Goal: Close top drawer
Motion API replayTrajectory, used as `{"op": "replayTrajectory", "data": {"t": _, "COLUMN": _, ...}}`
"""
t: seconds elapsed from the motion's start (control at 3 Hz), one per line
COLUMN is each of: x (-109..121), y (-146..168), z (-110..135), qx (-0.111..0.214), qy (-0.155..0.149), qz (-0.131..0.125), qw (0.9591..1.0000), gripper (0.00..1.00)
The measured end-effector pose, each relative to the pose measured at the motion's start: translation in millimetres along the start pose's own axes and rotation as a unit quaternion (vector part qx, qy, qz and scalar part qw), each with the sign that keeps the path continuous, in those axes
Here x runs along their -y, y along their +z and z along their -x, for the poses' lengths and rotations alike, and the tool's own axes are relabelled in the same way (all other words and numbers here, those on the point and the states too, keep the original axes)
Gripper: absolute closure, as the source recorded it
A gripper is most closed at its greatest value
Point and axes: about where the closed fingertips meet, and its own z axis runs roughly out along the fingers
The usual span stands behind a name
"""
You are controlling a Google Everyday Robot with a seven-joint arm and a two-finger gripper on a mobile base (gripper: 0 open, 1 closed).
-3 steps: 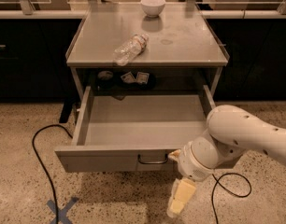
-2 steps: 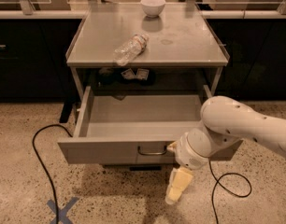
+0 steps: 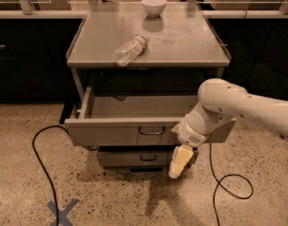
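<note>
The top drawer [image 3: 116,133] is a wide grey metal drawer with a small dark wire handle [image 3: 151,132] at its centre. It stands partly open under the grey table top [image 3: 181,46], its inside showing empty. My gripper [image 3: 180,161] hangs in front of the drawer's right half, pale fingers pointing down below the front panel. My white arm [image 3: 228,105] covers the drawer's right end.
A lower grey drawer [image 3: 139,158] sits beneath. A clear plastic bottle [image 3: 130,48] lies on the table top and a white bowl [image 3: 154,5] stands at its back. Black cables [image 3: 40,159] trail on the speckled floor left and right. A blue tape cross [image 3: 63,211] marks the floor.
The top drawer has slid inward and shows less of its inside. My arm and gripper have moved toward the cabinet with it.
</note>
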Motion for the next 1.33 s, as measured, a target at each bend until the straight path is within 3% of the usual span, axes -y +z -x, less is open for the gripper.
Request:
{"op": "replayTrajectory", "data": {"t": 0.33, "x": 24.6, "y": 5.7, "z": 3.0, "qx": -0.005, "qy": -0.005, "qz": 0.002, "qw": 1.0000, "gripper": 0.00}}
{"op": "replayTrajectory", "data": {"t": 0.67, "x": 52.2, "y": 2.8, "z": 8.8, "qx": -0.014, "qy": -0.010, "qz": -0.014, "qw": 0.9998, "gripper": 0.00}}
{"op": "replayTrajectory", "data": {"t": 1.0, "x": 113.2, "y": -27.1, "z": -0.5, "qx": -0.032, "qy": 0.008, "qz": -0.052, "qw": 0.9981, "gripper": 0.00}}
{"op": "replayTrajectory", "data": {"t": 1.33, "x": 117.5, "y": -22.0, "z": -2.3, "qx": -0.033, "qy": 0.009, "qz": -0.049, "qw": 0.9982, "gripper": 0.00}}
